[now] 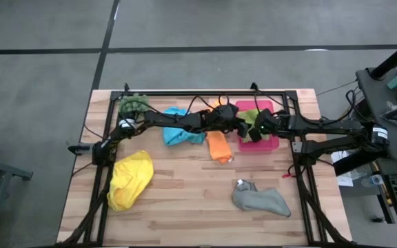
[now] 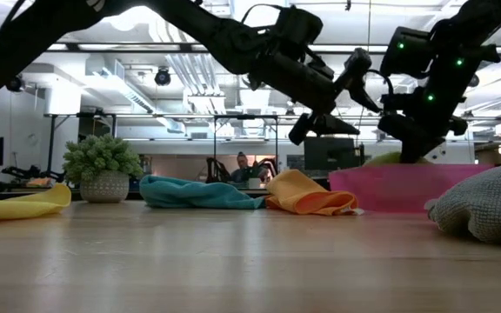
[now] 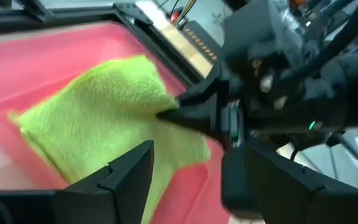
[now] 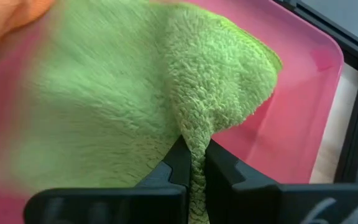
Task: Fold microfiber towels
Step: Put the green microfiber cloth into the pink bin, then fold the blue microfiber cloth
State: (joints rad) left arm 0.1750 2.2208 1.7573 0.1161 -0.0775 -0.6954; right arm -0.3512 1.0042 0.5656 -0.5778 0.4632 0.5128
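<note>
The right gripper [image 4: 194, 163] is pinched tight on a fold of the lime green towel [image 4: 135, 93], which lies in the pink tray [image 4: 303, 93] directly under it. Facing it across that towel, the left gripper [image 3: 185, 180] hovers just above the tray with its fingers part open and nothing between them; the towel's near edge lies below the gap.

Just beside the left gripper, outside the tray, the orange towel [image 1: 218, 145] sits bunched on the table [image 1: 185, 193]. Next out on that side is the blue towel [image 1: 179, 131], partly covered from above by the left arm. Farther along the left arm, near its base, the yellow towel [image 1: 130, 178] lies crumpled, and the spiky green plant [image 1: 134, 103] stands at the table's back corner. On the near side of the right gripper, well apart from the tray, the grey towel [image 1: 260, 200] lies in a heap.

From above, both grippers are in plain sight and the green towel is partly hidden under them. In the low view the tray wall hides nearly all of the towel.

The table is pale wood planks on a grey floor. Beyond it is an open workroom with ceiling lights, where a seated person [image 2: 242, 167] shows far off.
</note>
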